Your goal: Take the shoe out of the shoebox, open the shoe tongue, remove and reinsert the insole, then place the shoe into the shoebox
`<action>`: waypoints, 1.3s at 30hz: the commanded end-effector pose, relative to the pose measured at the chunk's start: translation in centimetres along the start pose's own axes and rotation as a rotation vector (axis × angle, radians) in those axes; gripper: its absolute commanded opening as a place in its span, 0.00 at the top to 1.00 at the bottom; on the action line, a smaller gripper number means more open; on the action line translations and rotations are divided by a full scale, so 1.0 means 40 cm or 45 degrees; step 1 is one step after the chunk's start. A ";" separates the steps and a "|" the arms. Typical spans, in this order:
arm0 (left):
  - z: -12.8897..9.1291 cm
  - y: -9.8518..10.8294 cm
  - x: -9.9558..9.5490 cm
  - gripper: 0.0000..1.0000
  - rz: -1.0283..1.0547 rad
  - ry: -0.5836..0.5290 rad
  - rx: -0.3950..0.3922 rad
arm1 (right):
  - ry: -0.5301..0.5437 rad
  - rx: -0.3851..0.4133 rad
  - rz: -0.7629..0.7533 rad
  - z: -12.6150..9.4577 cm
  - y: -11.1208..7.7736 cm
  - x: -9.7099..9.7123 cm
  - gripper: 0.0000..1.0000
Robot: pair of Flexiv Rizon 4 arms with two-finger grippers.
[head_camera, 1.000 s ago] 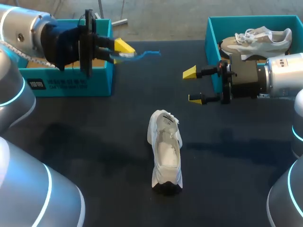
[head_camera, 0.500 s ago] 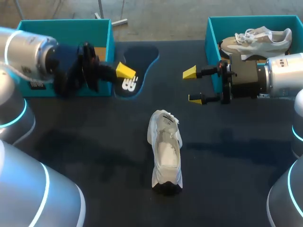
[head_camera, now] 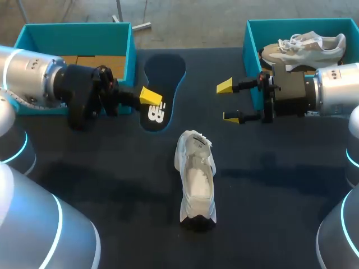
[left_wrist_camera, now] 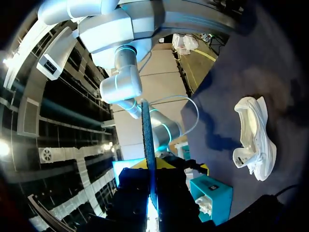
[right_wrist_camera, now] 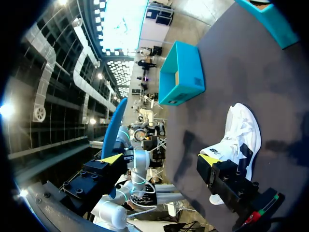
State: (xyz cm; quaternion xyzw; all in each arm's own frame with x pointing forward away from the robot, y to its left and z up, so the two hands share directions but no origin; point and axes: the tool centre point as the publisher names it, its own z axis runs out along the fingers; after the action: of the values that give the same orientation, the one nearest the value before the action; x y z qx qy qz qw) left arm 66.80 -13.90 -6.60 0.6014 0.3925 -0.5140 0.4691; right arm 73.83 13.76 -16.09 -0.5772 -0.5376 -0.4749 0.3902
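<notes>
Nearest me, the white shoe [head_camera: 196, 179] lies on the dark table [head_camera: 101, 168], soft mesh upper, long axis running near to far; I can't tell toe from heel. Beyond it to the left, my left gripper [head_camera: 150, 96] is clenched on the dark, flat insole [head_camera: 165, 73], whose white logo sits at its near end and whose long axis also runs near-far. My right gripper [head_camera: 230, 102] hangs released, to the right. Farthest are two teal shoeboxes: the left shoebox [head_camera: 130, 39], and the right shoebox [head_camera: 247, 39] holding a second shoe [head_camera: 303, 47].
</notes>
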 end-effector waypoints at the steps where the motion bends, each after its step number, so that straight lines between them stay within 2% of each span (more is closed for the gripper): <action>1: 0.008 -0.007 0.024 1.00 0.057 0.038 0.031 | -0.002 -0.003 0.000 0.004 -0.001 0.000 0.00; 5: 0.009 -0.013 0.053 1.00 0.130 0.072 0.057 | -0.002 -0.003 0.000 0.004 -0.001 0.000 0.00; 7: 0.009 -0.012 0.084 1.00 0.210 0.111 0.078 | -0.002 -0.003 0.000 0.004 -0.001 0.000 0.00; 11: 0.008 -0.004 0.101 1.00 0.260 0.126 0.078 | -0.002 -0.003 0.000 0.004 -0.001 0.000 0.00; 16: 0.002 0.016 0.158 1.00 0.335 0.181 0.050 | -0.002 -0.003 0.000 0.004 -0.001 0.000 0.00; 33: 0.002 0.016 0.158 1.00 0.335 0.181 0.050 | 0.000 -0.002 -0.002 0.009 0.002 0.003 0.00; 39: 0.023 0.022 0.189 1.00 0.333 0.195 0.011 | -0.004 -0.019 -0.020 0.031 0.010 0.017 0.00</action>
State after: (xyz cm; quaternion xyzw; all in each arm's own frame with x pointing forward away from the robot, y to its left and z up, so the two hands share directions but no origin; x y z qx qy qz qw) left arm 68.85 -14.39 -13.39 0.6895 0.3430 -0.4056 0.4924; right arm 74.10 14.14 -15.68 -0.5743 -0.5398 -0.4807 0.3843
